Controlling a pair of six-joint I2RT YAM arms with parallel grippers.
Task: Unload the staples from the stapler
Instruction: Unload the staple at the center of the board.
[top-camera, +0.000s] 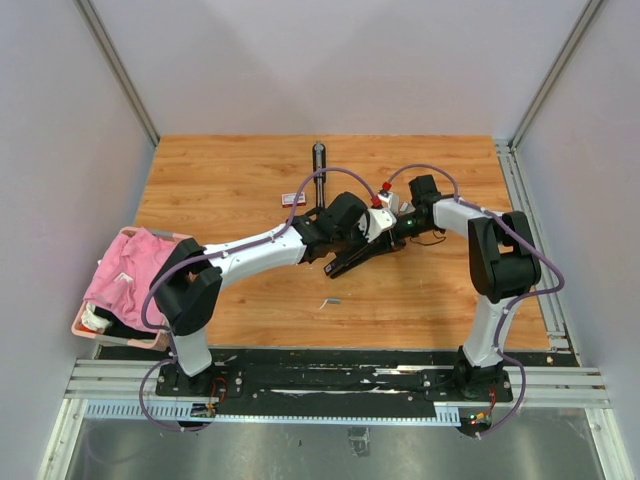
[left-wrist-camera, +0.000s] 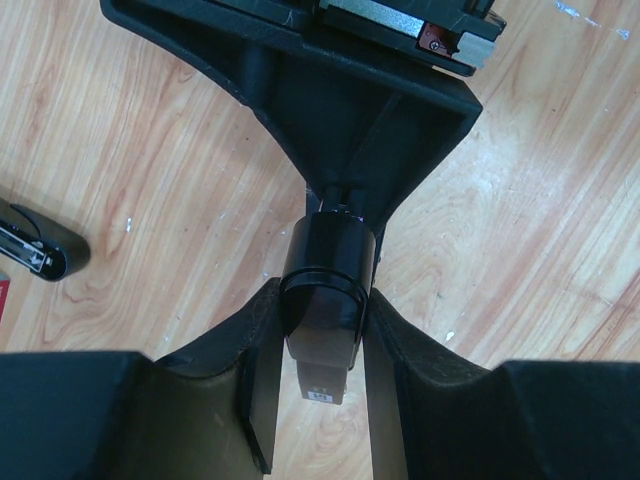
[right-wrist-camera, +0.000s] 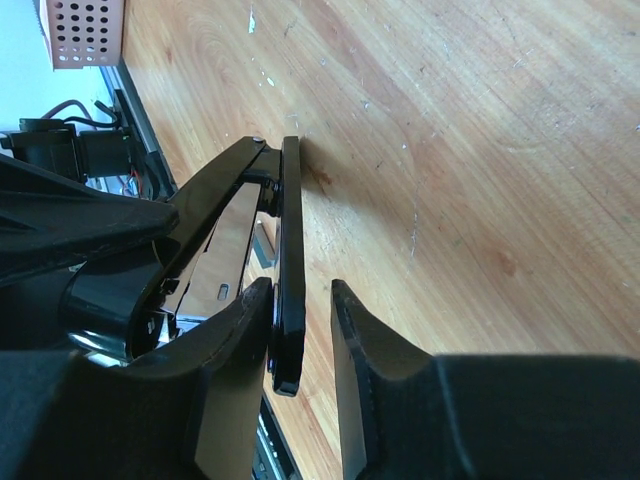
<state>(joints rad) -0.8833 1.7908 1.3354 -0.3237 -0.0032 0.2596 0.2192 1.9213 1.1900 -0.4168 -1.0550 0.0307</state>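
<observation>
A black stapler (top-camera: 355, 258) hangs above the middle of the table, held between both arms. My left gripper (top-camera: 345, 238) is shut on its rounded rear end (left-wrist-camera: 320, 290), and the body runs away from the camera. My right gripper (right-wrist-camera: 300, 300) stands open around a thin black arm of the stapler (right-wrist-camera: 290, 250). The left finger (right-wrist-camera: 235, 340) touches that arm, while a gap separates it from the right finger (right-wrist-camera: 360, 350). The stapler is swung open, with its inner channel (right-wrist-camera: 225, 250) showing. One short grey strip of staples (top-camera: 331, 300) lies on the wood in front of the stapler.
A long black object (top-camera: 318, 165) lies at the back of the table, its end in the left wrist view (left-wrist-camera: 40, 245). A small red-and-white box (top-camera: 290, 199) sits beside it. A pink basket (top-camera: 92, 325) with pink cloth (top-camera: 130, 265) stands at the left edge.
</observation>
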